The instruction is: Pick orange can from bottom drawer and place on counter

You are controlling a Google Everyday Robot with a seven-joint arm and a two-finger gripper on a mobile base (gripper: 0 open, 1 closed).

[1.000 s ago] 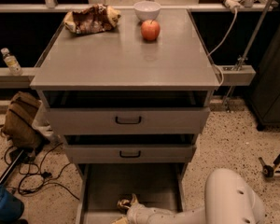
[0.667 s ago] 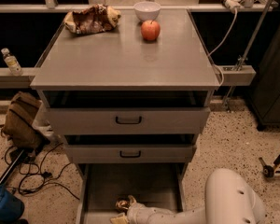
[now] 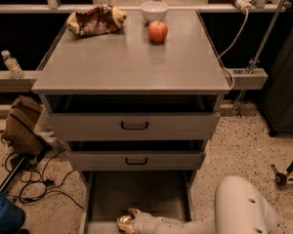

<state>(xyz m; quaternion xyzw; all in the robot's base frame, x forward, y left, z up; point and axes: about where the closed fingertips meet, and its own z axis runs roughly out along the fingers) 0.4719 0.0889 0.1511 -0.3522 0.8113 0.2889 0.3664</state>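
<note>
The bottom drawer (image 3: 136,194) is pulled open below the two upper drawers. The orange can (image 3: 123,224), shiny gold, sits near the drawer's front edge at the bottom of the view. My gripper (image 3: 135,219) is down inside the drawer, with its fingers on both sides of the can, at the end of my white arm (image 3: 185,225), which reaches in from the lower right. Part of the can is covered by the gripper. The counter (image 3: 129,62) is the wide grey top of the cabinet.
On the counter's back edge are a crinkled snack bag (image 3: 95,19), a white bowl (image 3: 154,9) and a red apple (image 3: 157,31). Two upper drawers (image 3: 134,126) stand slightly open. A brown bag (image 3: 22,126), cables and a blue object (image 3: 2,213) lie on the floor at the left.
My gripper has shifted slightly left and toward the drawer's front, with the can between its fingers. Nothing on the counter has moved.
</note>
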